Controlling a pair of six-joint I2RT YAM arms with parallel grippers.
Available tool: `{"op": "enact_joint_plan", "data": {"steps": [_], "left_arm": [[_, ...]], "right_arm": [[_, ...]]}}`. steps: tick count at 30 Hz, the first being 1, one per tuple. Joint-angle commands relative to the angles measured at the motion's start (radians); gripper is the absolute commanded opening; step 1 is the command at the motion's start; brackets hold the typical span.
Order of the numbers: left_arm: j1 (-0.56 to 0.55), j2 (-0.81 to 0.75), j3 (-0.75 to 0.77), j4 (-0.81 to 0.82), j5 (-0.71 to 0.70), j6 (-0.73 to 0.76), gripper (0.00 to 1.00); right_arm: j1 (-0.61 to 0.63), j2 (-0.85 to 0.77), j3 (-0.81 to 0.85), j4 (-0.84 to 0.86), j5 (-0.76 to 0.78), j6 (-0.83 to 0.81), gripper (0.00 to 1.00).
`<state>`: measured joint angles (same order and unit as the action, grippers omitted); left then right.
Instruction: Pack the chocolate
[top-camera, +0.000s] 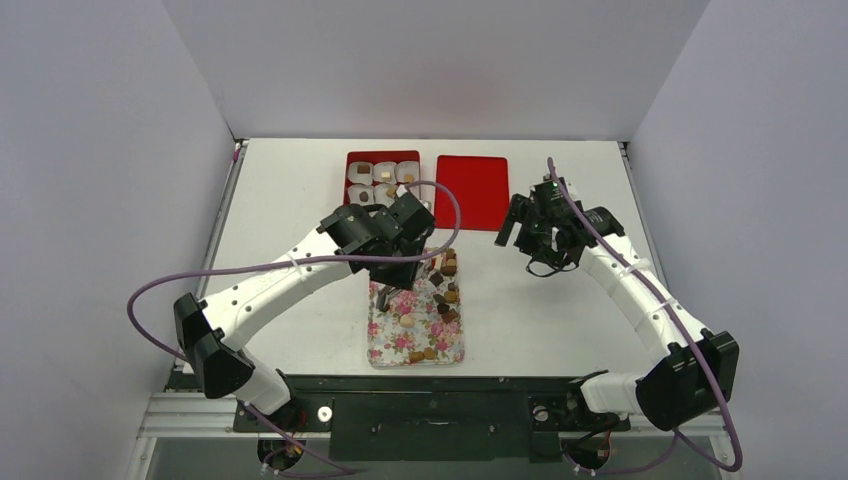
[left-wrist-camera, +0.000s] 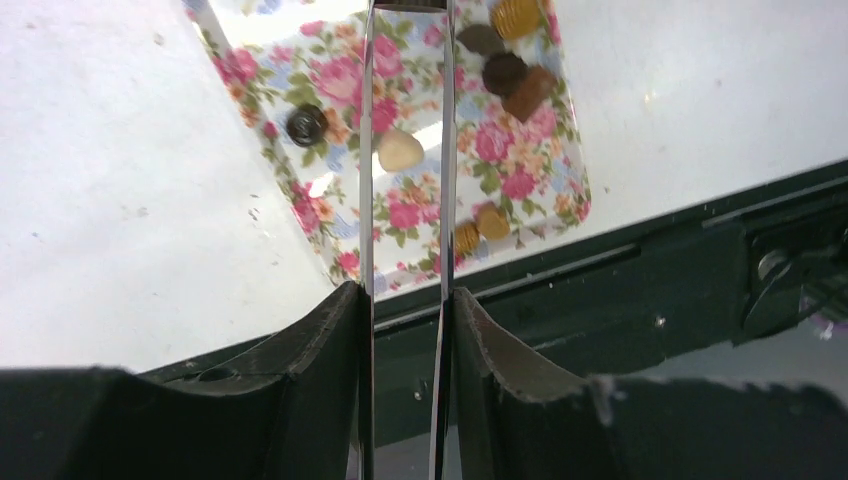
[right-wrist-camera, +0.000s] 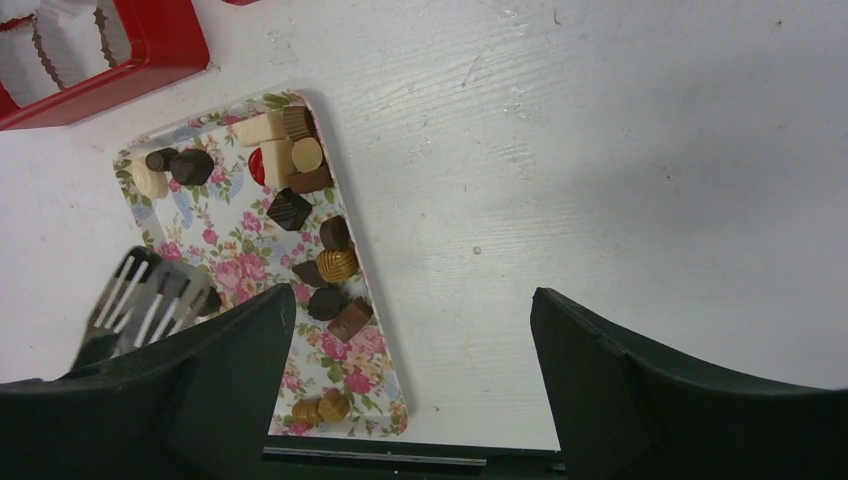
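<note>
The chocolate (top-camera: 443, 285) lies as many small brown, tan and cream pieces on the floral tray (top-camera: 385, 345), mostly along its right side. My left gripper (top-camera: 397, 272) is shut on a pair of metal tongs (left-wrist-camera: 367, 150) and hangs over the tray's upper left. In the left wrist view the two tong blades run either side of a cream piece (left-wrist-camera: 400, 150); their tips are out of frame. The slotted tong end (right-wrist-camera: 150, 298) shows over the tray in the right wrist view. My right gripper (top-camera: 525, 235) is open and empty above the bare table, right of the tray (right-wrist-camera: 225, 250).
A red box (top-camera: 383, 158) with white paper cups, some holding pieces, stands at the back behind the tray. Its red lid (top-camera: 472, 192) lies flat to its right. The table's dark front rail (left-wrist-camera: 640, 290) runs just below the tray.
</note>
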<state>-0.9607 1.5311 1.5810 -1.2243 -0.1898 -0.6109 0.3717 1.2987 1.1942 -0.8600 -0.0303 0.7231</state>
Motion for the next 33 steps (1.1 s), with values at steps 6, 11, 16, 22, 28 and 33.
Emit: {"op": "enact_joint_plan", "data": {"steps": [6, 11, 16, 22, 28, 33], "left_arm": [[0.197, 0.021, 0.146, 0.04, -0.066, 0.075, 0.27], [0.308, 0.089, 0.22, 0.05, -0.087, 0.099, 0.27], [0.385, 0.165, 0.28, 0.037, -0.141, 0.122, 0.27], [0.443, 0.247, 0.332, 0.037, -0.158, 0.15, 0.27], [0.464, 0.309, 0.333, 0.042, -0.182, 0.172, 0.27], [0.476, 0.347, 0.335, 0.056, -0.184, 0.187, 0.27]], "right_arm": [[-0.001, 0.051, 0.073, 0.033, -0.005, -0.003, 0.83], [-0.002, 0.071, 0.082, 0.034, -0.012, -0.001, 0.83], [-0.005, 0.092, 0.084, 0.033, -0.026, 0.0, 0.83], [-0.012, 0.132, 0.095, 0.034, -0.046, 0.002, 0.83], [-0.021, 0.176, 0.096, 0.034, -0.067, -0.001, 0.83], [-0.023, 0.209, 0.1, 0.034, -0.08, -0.005, 0.83]]}}
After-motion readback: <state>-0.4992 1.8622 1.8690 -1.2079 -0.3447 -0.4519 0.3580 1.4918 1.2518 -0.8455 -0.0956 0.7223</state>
